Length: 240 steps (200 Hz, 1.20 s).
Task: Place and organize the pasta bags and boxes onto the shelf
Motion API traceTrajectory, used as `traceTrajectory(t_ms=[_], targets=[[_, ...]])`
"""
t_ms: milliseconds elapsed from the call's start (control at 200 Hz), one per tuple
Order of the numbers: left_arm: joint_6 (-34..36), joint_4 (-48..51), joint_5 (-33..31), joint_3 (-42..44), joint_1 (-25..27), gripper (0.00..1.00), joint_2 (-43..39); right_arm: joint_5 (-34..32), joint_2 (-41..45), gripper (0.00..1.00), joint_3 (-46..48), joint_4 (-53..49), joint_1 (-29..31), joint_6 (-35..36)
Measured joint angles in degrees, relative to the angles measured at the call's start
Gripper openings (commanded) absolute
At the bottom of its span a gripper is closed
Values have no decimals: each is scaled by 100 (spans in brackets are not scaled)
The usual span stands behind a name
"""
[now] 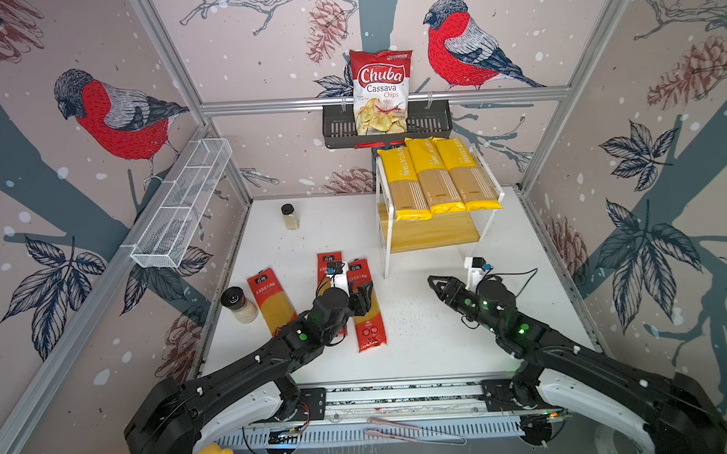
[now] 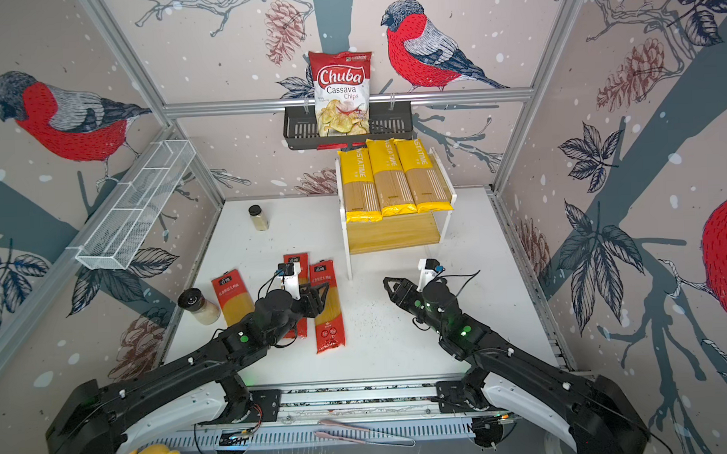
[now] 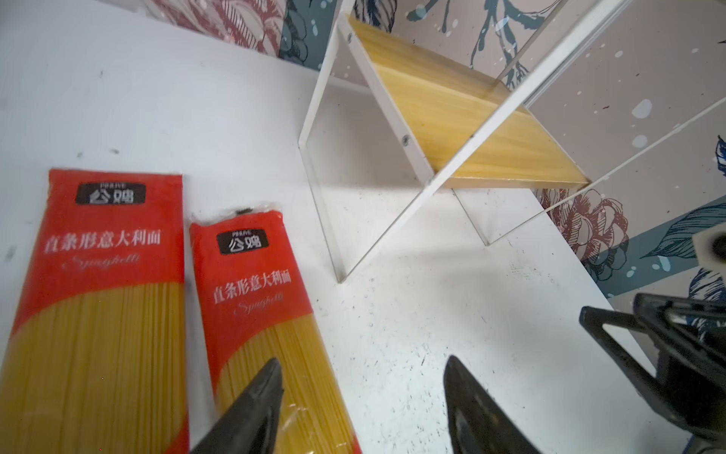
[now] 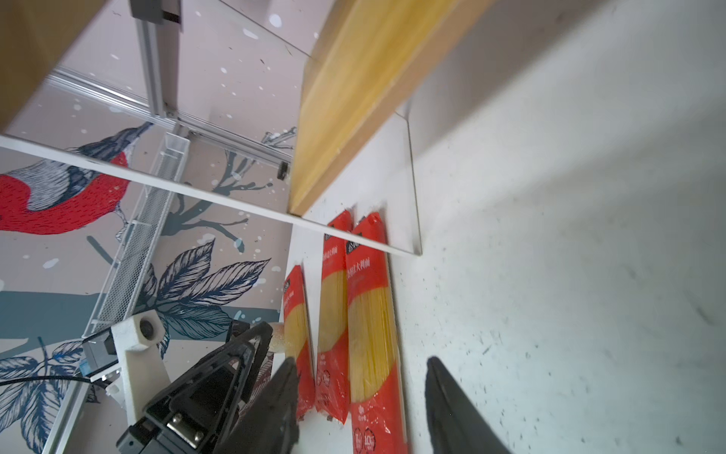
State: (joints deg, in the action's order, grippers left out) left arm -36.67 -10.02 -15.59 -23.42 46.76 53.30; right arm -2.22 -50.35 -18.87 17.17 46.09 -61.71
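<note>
Three yellow pasta packs (image 1: 433,175) lie side by side on the top board of the shelf (image 1: 428,232); its lower board is bare. Three red pasta bags lie on the white table: left (image 1: 273,302), middle (image 1: 328,264), right (image 1: 369,319). My left gripper (image 1: 364,296) hangs open well above the right red bag (image 3: 267,306). One of its fingers is over the bag and the other over bare table, with nothing held. My right gripper (image 1: 436,285) stands open over the table to the right of the red bags (image 4: 369,314), in front of the shelf (image 4: 353,98), pointing toward them.
A Chuba chips bag (image 1: 381,90) stands in the black wall basket (image 1: 429,126) above the shelf. A white wire basket (image 1: 182,205) hangs on the left wall. A small jar (image 1: 290,216) stands at the back; a bigger jar (image 1: 239,305) stands at the left edge.
</note>
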Motion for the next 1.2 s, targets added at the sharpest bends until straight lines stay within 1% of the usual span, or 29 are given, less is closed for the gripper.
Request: traceTrajectory(t_ms=[150, 290, 500, 730, 966, 1201], targets=[[-396, 136, 514, 323, -455, 62, -83, -210, -643, 51, -35, 282, 511, -17], [-667, 304, 800, 474, -577, 62, -184, -229, -1281, 51, -273, 378, 782, -11], [-914, 380, 953, 632, -595, 61, -9, 297, -2354, 49, -826, 428, 942, 232], [-1095, 378, 997, 745, -605, 60, 201, 898, -3348, 38, -1119, 538, 1161, 352], [-1110, 376, 955, 861, -634, 60, 57, 1325, -3939, 36, -1469, 643, 1167, 455], [-1110, 380, 933, 866, -686, 60, -35, 1598, -4321, 33, -1626, 680, 1202, 455]])
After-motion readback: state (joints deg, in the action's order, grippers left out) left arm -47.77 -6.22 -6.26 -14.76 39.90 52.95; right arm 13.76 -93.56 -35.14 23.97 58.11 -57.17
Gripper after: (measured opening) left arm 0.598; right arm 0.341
